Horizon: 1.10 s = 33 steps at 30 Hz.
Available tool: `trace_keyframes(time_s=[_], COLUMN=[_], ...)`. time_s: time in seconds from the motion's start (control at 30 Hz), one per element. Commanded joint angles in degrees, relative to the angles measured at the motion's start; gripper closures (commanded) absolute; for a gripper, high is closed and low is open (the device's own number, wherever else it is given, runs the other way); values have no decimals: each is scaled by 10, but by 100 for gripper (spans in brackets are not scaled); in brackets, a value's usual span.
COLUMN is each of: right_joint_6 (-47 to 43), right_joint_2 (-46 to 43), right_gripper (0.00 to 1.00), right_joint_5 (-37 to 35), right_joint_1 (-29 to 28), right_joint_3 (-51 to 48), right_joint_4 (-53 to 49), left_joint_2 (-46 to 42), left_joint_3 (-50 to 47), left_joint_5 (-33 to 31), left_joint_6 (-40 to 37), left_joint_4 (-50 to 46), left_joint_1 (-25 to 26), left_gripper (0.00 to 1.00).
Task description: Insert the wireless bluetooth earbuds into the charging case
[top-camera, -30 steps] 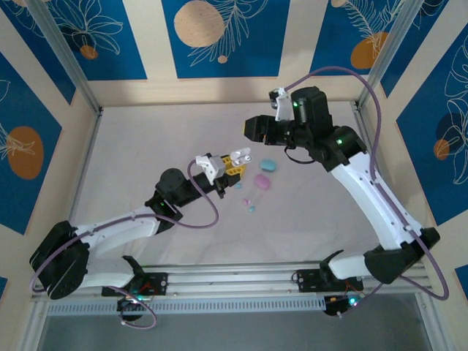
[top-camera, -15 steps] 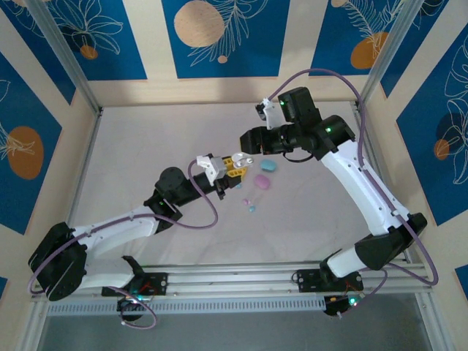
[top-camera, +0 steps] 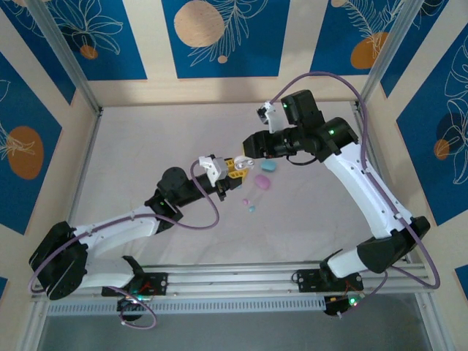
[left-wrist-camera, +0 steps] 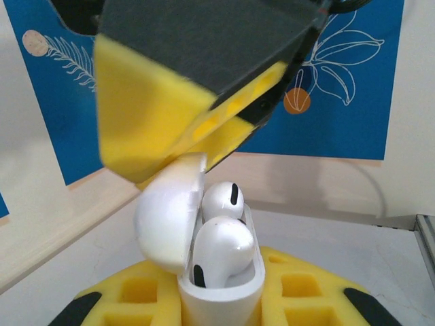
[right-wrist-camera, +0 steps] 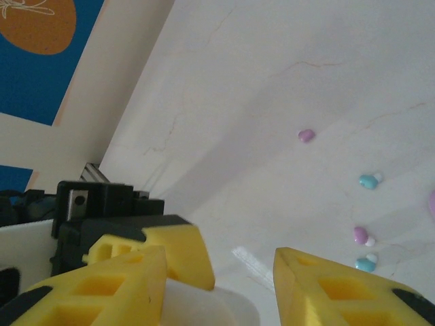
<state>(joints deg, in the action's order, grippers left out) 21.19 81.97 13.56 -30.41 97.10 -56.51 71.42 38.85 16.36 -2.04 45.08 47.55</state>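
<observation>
Blue leaf-print wall panels (top-camera: 219,36) w/ beige strips ring a pale counter (top-camera: 146,146). Near its middle the left fingers (left-wrist-camera: 299,295) are clenched on the white charging case (left-wrist-camera: 221,302). They grip its lower body from both sides, yellow pads flanking it in the left wrist view. Case stands upright, lid (left-wrist-camera: 170,217) swung open & leaning to the left of that view. Two white earbuds (left-wrist-camera: 221,241) sit inside, one in front, one behind, heads poking above the rim.

Right fingers (right-wrist-camera: 340,292) are apart, grasping nothing. In the right wrist view the white case shows low between them, close to the pad on the left of that view, w/ a clear gap to the other pad. In the left wrist view one right finger, yellow pad on black backing, hangs directly over the case. Its tip looks to be touching the top edge of the open lid.

From the top view both sets of fingers meet over the counter's centre, the right arm reaching in from the far right. Just right of them lies a light-blue case (top-camera: 268,165), w/ a pink case (top-camera: 262,182) beside it on the near side. Four loose buds (right-wrist-camera: 360,235), two pink & two light blue, lie on the counter apart from all fingers.
</observation>
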Motion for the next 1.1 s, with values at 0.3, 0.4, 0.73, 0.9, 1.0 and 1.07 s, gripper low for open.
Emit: trace_keyframes(time_s=[0.3,0.4,0.73,0.9,1.0,1.07], right_joint_6=[12,35,119,137,143,148], right_joint_2=[-38,-73,-170,-171,-170,-169], right_gripper=[50,46,42,42,42,42], right_joint_5=[-25,-64,-55,-22,-8,-3], right_joint_1=[3,14,100,121,123,123], right_joint_3=[-24,-61,-207,-236,-252,-261], right_joint_4=[-10,34,115,126,137,141], left_joint_2=[12,16,43,112,166,200], left_joint_3=[28,29,68,115,159,192], left_joint_5=[-32,-63,-88,-11,22,31], left_joint_6=[13,43,265,364,378,377], left_joint_4=[36,10,-255,-343,-394,-426], left_joint_1=[3,0,-90,-158,-178,-183], left_gripper=[82,82,82,84,84,84])
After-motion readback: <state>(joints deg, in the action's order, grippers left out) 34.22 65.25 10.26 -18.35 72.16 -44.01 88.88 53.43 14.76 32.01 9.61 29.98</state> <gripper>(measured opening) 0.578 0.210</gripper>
